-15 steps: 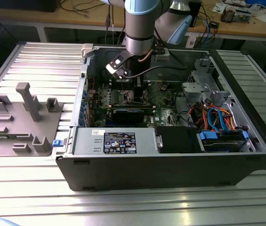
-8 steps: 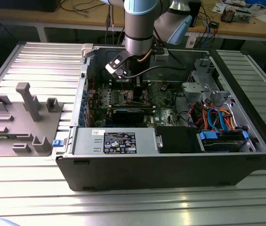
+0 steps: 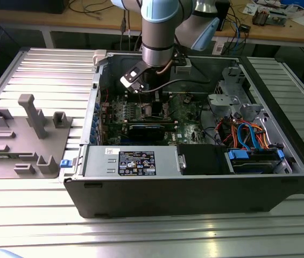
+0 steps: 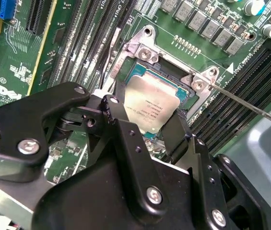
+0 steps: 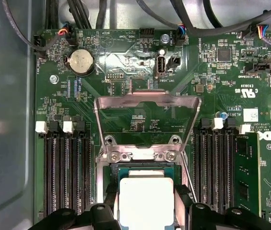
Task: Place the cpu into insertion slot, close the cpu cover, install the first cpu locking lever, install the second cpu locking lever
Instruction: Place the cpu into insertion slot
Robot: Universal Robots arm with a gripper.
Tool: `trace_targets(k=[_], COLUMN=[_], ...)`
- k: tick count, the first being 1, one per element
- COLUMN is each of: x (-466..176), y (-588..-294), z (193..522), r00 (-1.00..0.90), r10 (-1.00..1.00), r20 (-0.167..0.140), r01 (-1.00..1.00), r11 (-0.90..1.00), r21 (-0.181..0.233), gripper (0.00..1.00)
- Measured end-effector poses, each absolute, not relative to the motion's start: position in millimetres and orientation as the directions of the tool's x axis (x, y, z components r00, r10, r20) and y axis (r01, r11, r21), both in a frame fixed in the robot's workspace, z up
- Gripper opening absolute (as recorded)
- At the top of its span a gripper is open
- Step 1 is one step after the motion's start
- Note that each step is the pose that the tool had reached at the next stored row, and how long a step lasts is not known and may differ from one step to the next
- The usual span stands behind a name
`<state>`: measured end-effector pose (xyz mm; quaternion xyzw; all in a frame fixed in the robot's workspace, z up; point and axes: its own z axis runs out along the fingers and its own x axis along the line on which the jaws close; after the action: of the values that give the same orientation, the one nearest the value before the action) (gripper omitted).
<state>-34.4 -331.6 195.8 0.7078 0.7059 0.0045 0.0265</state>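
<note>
black and studded with screws, the end effector (image 4: 144, 119) pinches the cpu (image 4: 152, 103) between its two fingers (image 4: 112, 111), one against each of two opposite edges of the chip. the cpu, dull silver top facing up, sits low in the insertion slot (image 4: 170, 72), its green base showing inside the silver rim; whether it is fully seated cannot be told. in the first wrist view the cpu cover (image 5: 147, 99) stands swung open on its hinge just beyond the cpu (image 5: 146, 203). it is a thin silver frame whose square window shows the green circuit board (image 5: 125, 62) behind. long black memory slots (image 5: 65, 172) flank the socket on both sides, and a green memory card (image 5: 247, 172) stands in one of them. a thin metal rod (image 4: 250, 108) runs out from one corner of the slot across the memory slots. a round coin battery (image 5: 81, 61) sits farther off on the board. in the exterior view the arm (image 3: 157, 32) reaches down into the open computer case (image 3: 195, 188), which lies on its side on a ribbed metal counter (image 3: 33, 226). a grey fixture tray (image 3: 28, 134) rests on the counter at the exterior view's left, apart from the case.
</note>
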Motion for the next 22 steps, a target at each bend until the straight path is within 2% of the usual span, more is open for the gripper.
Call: trace_targets(k=[2, 3, 22], x=[-34.5, -34.5, -38.5], y=[-331.8, -331.7, -331.3], z=[194.1, 193.7, 201.4], r00=[0.003, 0.003, 0.003], r10=[1.000, 1.000, 1.000], r20=[-0.031, -0.031, -0.030], r01=[0.999, 0.999, 0.999], r11=[-0.002, -0.002, -0.002], r21=[0.044, 0.044, 0.043], gripper=[0.56, 0.62, 0.62])
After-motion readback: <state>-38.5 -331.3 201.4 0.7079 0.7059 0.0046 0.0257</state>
